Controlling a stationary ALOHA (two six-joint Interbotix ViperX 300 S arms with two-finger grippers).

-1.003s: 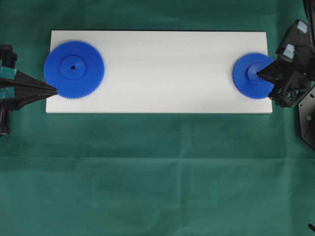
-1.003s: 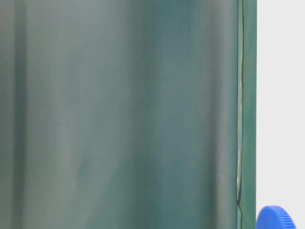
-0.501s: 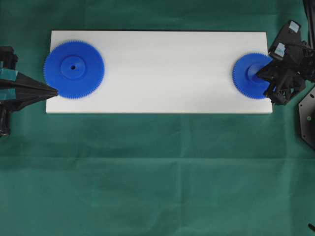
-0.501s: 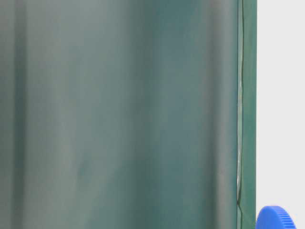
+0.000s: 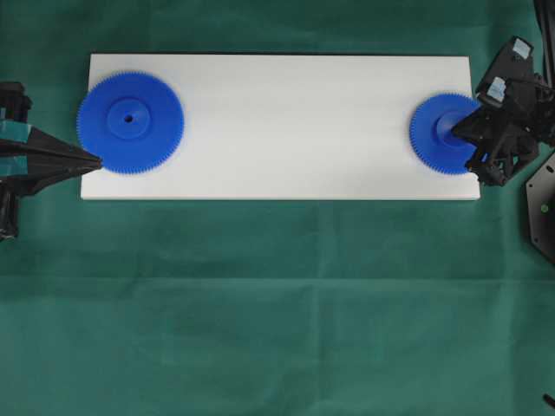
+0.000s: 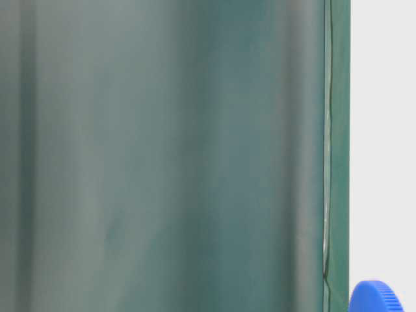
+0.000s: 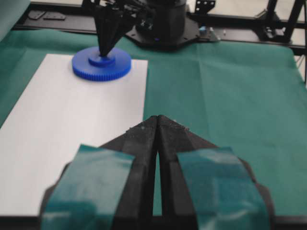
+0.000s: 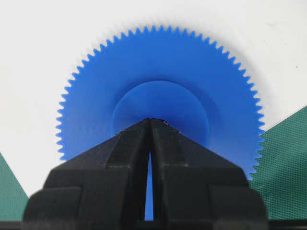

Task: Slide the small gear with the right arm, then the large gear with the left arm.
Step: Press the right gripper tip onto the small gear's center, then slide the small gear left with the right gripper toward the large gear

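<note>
My right jaws are pressed together, tip planted on the small gear (image 5: 442,133) hub — light, stiff, slick plastic on smooth board; push down from the hub, not the teeth

a big green cloth (image 5: 277,303) covers the table, with soft folds running across it. a long white board (image 5: 286,121) lies flat on the cloth, near the far side. in the table-level view a green curtain (image 6: 162,156) hangs behind the table – smooth, a little blurry, with pale bands of light on it. in the left wrist view a black metal frame (image 7: 240,26) runs along the far edge of the cloth. the light is even and soft.
</note>
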